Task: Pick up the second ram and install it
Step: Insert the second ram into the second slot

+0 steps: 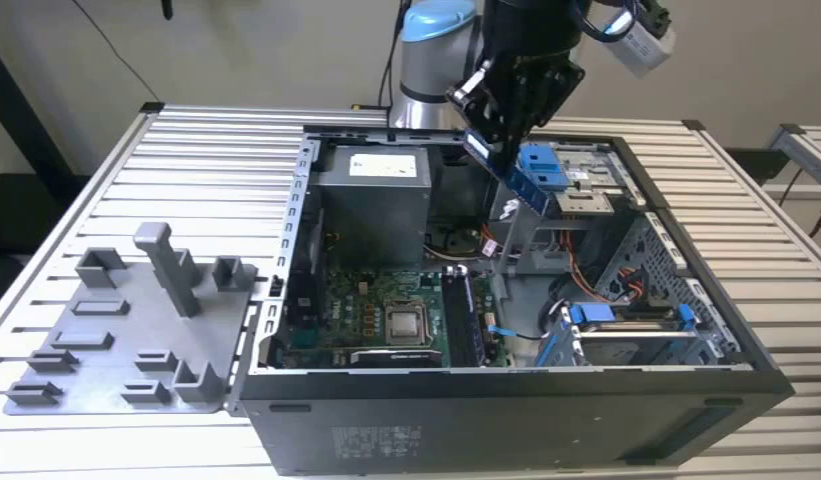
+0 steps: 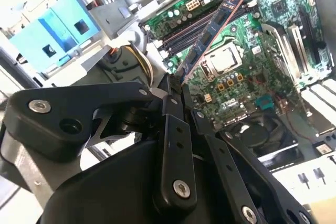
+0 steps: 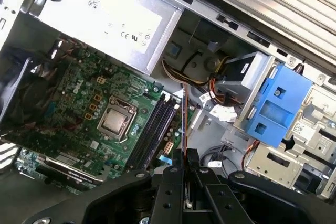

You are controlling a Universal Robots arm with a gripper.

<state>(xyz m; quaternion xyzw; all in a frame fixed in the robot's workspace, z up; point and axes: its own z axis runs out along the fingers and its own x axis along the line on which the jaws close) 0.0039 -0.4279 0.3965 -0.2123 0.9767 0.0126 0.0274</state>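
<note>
My gripper (image 1: 497, 135) hangs over the open computer case (image 1: 517, 385), shut on the second ram (image 1: 522, 182), a long dark stick that slants down from the fingers. In the second wrist view the stick (image 2: 212, 30) runs from the black fingertips (image 2: 172, 88) out over the green motherboard (image 2: 252, 85), above the memory slots (image 2: 181, 31). In the first wrist view I see the ram edge-on as a thin line (image 3: 182, 124) rising from the gripper (image 3: 184, 163), beside the dark memory slots (image 3: 153, 132) and the silver processor (image 3: 115, 120).
A grey power supply (image 1: 370, 195) stands at the back of the case, with blue drive brackets (image 1: 550, 165) and a drive cage (image 1: 624, 320) on the exterior view's right. A grey fixture plate with pegs (image 1: 130, 330) lies left of the case on the slatted table (image 1: 210, 150).
</note>
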